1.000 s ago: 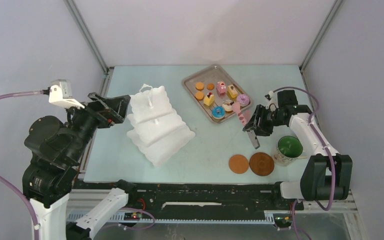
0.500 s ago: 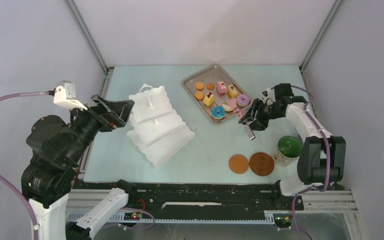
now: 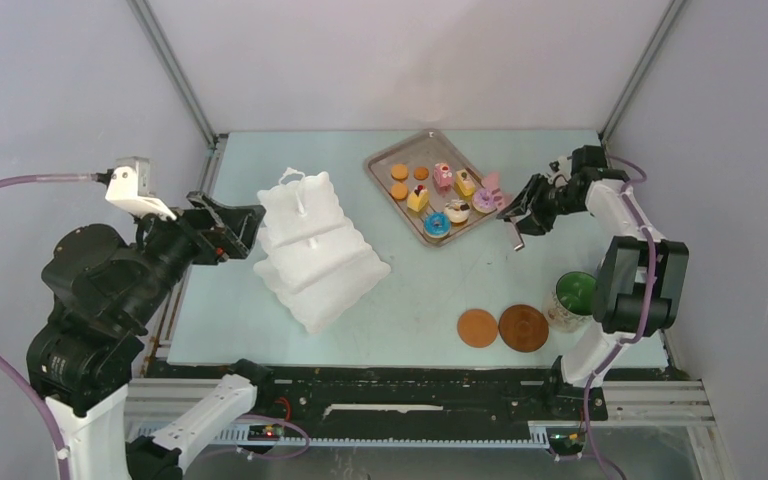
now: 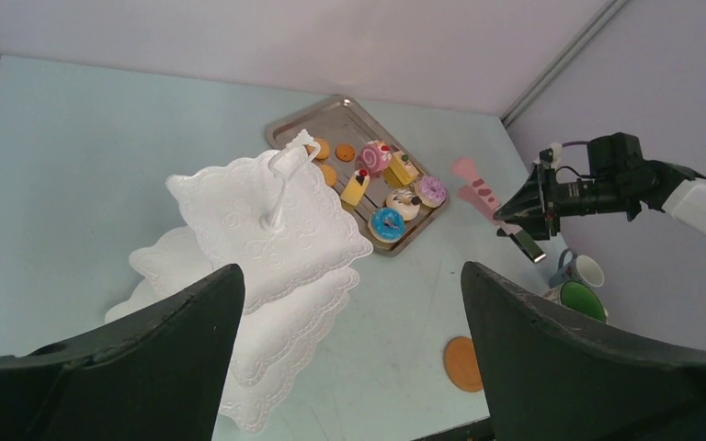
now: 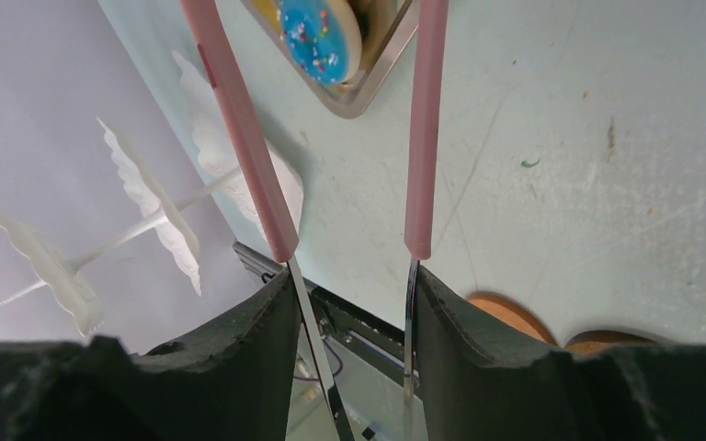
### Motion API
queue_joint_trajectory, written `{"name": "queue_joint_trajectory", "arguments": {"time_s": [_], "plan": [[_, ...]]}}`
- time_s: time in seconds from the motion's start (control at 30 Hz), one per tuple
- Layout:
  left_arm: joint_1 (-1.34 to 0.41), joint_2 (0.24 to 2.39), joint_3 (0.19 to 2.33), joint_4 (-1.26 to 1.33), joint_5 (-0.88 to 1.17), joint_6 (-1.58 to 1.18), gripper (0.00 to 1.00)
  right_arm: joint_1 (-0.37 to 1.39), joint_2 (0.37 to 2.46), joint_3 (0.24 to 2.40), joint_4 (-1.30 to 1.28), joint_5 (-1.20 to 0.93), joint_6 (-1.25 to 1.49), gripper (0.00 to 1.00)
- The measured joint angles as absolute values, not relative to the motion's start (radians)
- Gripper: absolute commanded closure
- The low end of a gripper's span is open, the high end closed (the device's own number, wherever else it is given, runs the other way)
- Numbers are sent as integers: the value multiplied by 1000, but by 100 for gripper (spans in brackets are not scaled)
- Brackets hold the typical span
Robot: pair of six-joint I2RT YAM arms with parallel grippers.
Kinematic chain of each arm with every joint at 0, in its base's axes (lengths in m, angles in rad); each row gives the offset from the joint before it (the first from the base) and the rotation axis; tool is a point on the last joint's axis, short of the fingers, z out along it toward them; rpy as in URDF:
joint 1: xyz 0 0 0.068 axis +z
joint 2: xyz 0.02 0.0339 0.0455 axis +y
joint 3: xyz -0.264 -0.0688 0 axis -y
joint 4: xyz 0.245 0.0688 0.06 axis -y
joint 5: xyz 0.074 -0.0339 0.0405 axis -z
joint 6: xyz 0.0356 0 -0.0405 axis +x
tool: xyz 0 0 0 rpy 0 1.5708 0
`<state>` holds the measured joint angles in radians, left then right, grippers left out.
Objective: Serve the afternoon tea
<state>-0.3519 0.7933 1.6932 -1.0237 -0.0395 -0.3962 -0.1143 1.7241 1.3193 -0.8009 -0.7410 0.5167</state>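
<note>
Holding the pink tongs (image 3: 491,186) in the R gripper (image 3: 522,208): fingers (image 5: 239,349) clamped on the steel handle end, tong arms apart & empty, tips at the right rim of the silver tray (image 3: 372,166).

Step in hand, as I read it: picking a first pastry w/ the tongs to move to the white three-tier stand (image 3: 315,250). All tiers look bare, so the task is barely begun. Nearest picks are the pink doughnut (image 3: 486,201) & blue doughnut (image 3: 436,224) on the tray's near-right side. Cake slices (image 3: 418,198) & orange biscuits (image 3: 399,172) sit further in.

Next move prob calls for lowering the tips astride one piece, squeezing gently, then carrying it left to the stand w/o tilting.

L gripper (image 3: 245,228) hangs just left of the stand, fingers apart, holding nothing; maybe there to steady it.

Elsewhere on the counter (image 3: 430,290):
- two brown coasters (image 3: 523,328) at the near edge
- green-lined mug (image 3: 573,295) just right of them, not on one
- small white cup (image 4: 588,269) beside the mug

In the way: pastries are packed close, so the tongs could nudge neighbours. The stand's centre post (image 3: 303,200) crowds the upper tiers.
</note>
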Motion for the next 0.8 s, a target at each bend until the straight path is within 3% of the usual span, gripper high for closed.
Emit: {"name": "queue_joint_trajectory", "arguments": {"time_s": [0.8], "plan": [[-387, 852, 1722, -1031, -93, -351, 6, -134, 1932, 1512, -958, -623, 343, 55]]}}
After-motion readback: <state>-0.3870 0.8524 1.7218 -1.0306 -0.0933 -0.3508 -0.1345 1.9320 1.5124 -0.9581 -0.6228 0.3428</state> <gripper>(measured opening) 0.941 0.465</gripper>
